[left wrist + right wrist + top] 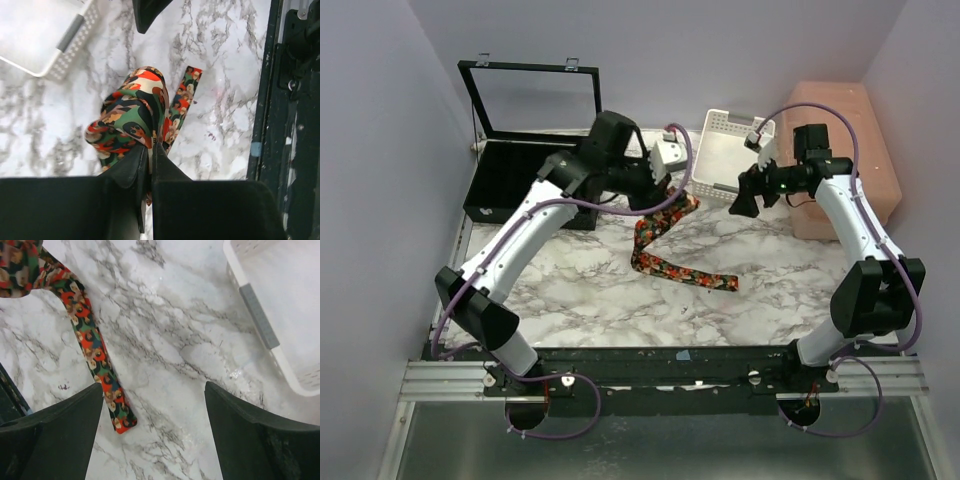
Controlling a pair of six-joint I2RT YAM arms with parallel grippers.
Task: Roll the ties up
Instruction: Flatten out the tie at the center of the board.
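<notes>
Left gripper point(149, 156): jaws pressed together, pinching a bunched fold of the necktie at the fingertips.
Necktie point(663, 248): narrow fabric necktie, dark with a dense red, orange and green floral print. Its upper part is gathered and raised in the left gripper. The rest drops from that gripper to the tabletop and lies flat, running toward the arm bases and the right arm's side.
Free end of the necktie: flat on the tabletop. In the right wrist view it lies below the right gripper, just beside that gripper's left-hand finger, apart from it.
Right gripper point(154, 390): jaws spread wide, holding nothing, above bare marble between the necktie and the basket.
Tabletop point(580, 290): white marble-patterned surface with grey veins.
Basket point(718, 128): white slotted plastic basket with a grey handle strip, on the tabletop just beyond and beside the right gripper, well apart from the necktie.
Case point(510, 185): black rectangular case with its lid upright, beyond the left gripper on the left arm's side.
Box point(850, 120): pink rectangular box, outboard of the right gripper at the tabletop's far corner.
</notes>
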